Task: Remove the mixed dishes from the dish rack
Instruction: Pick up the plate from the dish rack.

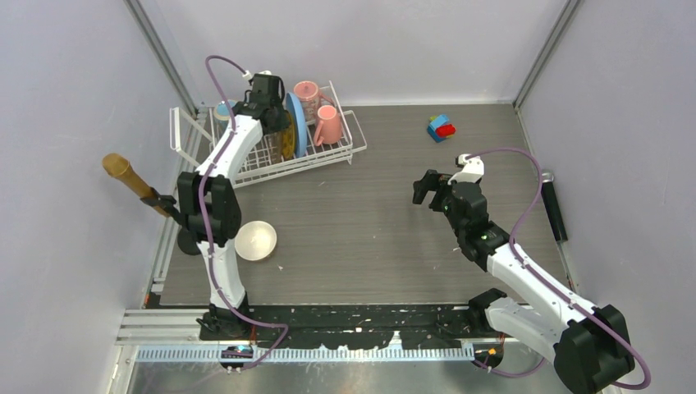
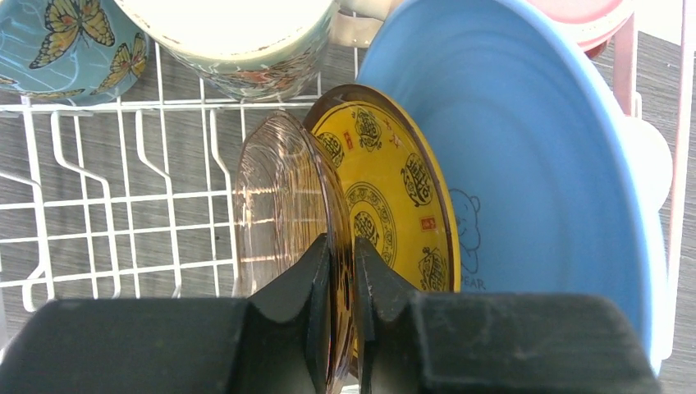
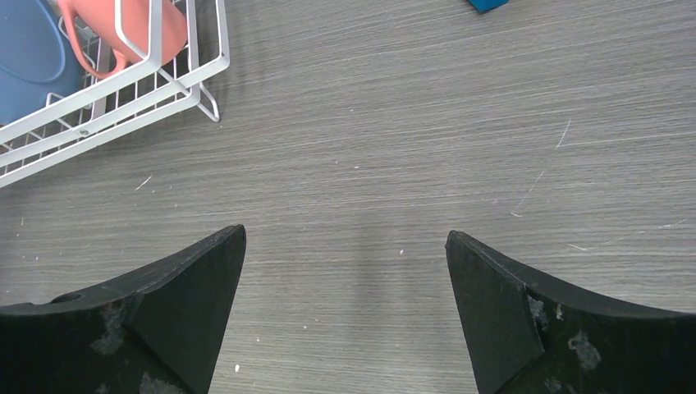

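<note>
Amber glass is what the left hand [image 2: 343,250] has clenched on: its two dark fingers pinch the upper rim of a clear amber-tinted glass plate [image 2: 279,197] standing on edge in the white wire dish rack [image 2: 98,106]. One finger seems to sit in the gap between that plate and the small yellow patterned plate [image 2: 394,189] leaning just beside it, so the grip looks to be on the glass one alone. Past the yellow plate, further from the hand, stands the large light-blue plate [image 2: 533,164]. Ahead of the fingertips, at the rack's end, are a teal butterfly-printed mug [image 2: 49,41] and a pale patterned mug [image 2: 238,57] with a cream inside. Seen from above, a pink mug [image 1: 306,90] and a second pink mug [image 1: 329,125] stand in the rack on the blue plate's far side from the hand.

Only one dish shows outside the rack: a small cream bowl [image 1: 255,240] on the grey wood-grain desk [image 1: 369,238], well behind the left hand, near that arm's base. By my reading the unloading is barely begun: one piece out, one gripped but not lifted, two plates and four mugs left.

The right hand [image 3: 343,238] hangs released, jaws wide, above the desk with nothing between its fingers. The rack's corner lies ahead of it to one side, and the colourful toy blocks [image 1: 441,127] lie well apart.
</note>
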Robot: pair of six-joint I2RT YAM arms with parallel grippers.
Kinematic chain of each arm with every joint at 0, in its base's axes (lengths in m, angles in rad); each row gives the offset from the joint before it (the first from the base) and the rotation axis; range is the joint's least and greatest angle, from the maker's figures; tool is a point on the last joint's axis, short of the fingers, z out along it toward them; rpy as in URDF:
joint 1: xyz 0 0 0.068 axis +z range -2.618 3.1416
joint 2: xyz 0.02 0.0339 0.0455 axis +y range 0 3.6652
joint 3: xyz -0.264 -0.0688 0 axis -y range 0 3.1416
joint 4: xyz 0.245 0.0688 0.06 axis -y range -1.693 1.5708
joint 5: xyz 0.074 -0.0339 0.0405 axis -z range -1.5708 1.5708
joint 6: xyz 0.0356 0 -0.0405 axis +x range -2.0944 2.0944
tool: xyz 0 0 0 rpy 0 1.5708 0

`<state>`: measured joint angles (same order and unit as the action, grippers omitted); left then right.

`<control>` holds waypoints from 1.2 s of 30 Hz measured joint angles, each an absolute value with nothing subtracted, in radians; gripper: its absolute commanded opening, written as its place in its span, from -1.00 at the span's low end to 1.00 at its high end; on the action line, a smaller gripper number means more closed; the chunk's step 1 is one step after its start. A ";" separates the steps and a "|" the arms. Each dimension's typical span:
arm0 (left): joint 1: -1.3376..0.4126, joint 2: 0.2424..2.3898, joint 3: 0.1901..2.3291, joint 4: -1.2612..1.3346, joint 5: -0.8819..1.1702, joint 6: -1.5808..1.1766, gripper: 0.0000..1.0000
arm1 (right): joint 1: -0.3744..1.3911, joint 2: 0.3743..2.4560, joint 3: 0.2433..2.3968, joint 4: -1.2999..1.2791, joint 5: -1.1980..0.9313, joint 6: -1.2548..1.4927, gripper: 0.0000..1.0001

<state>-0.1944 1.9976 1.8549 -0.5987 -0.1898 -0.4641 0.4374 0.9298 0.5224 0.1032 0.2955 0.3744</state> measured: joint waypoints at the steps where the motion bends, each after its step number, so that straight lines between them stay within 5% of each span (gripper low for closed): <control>1: -0.194 1.998 1.855 -0.599 -0.188 -0.466 -0.75 | 0.437 0.930 0.522 0.103 0.297 0.375 0.99; 10: -0.194 1.995 1.855 -0.601 -0.178 -0.471 -1.00 | 0.437 0.919 0.522 0.096 0.299 0.375 0.99; 29: -0.194 1.715 1.746 -0.568 -0.114 -0.393 -1.00 | 0.437 0.850 0.510 0.091 0.329 0.384 0.99; 36: -0.239 1.489 1.542 -0.480 0.001 -0.169 -1.00 | 0.437 0.859 0.521 0.056 0.339 0.422 0.99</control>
<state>-0.2394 1.4895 1.5421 -0.4801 0.0013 -0.1692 0.4374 0.8585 0.5205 0.0555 0.3386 0.4217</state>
